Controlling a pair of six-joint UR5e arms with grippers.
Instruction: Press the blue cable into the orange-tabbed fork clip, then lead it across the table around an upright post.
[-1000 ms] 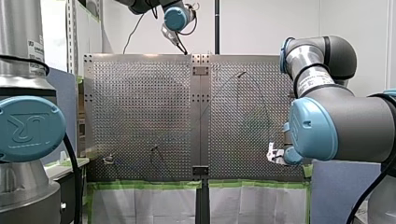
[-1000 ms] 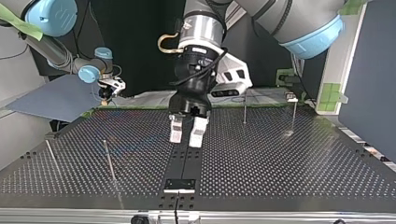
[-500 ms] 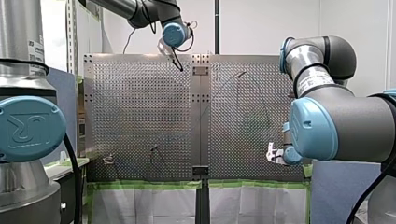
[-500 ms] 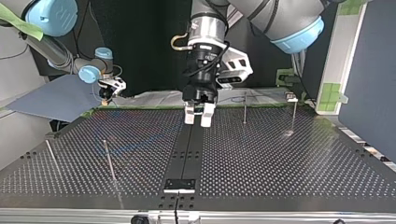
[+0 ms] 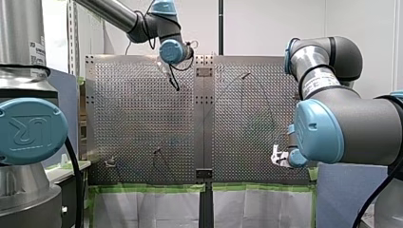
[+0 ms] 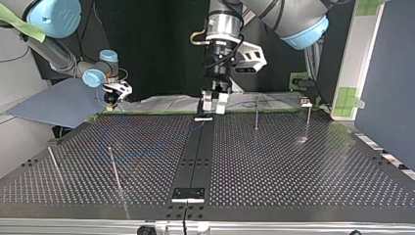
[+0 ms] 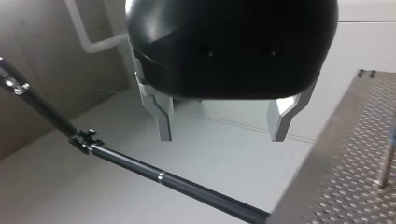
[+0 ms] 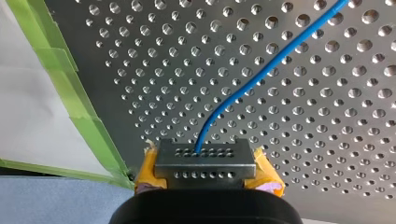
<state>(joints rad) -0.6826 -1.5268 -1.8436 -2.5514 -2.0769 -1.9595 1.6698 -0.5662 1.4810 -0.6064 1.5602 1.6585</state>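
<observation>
right wrist view: thin blue cable (image 8: 261, 74) curves away, pinched by right fingers (image 8: 145, 169); left fingers (image 7: 164, 116) spread.

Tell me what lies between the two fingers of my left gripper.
Nothing. In the left wrist view my left gripper is open and the gap is bare; a black rod passes beyond it.

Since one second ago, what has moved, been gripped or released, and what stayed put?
My left gripper drew back across the table toward the top view's far edge, jaws open and empty. My right gripper stayed at that view's far left, clamped on the blue cable.
</observation>
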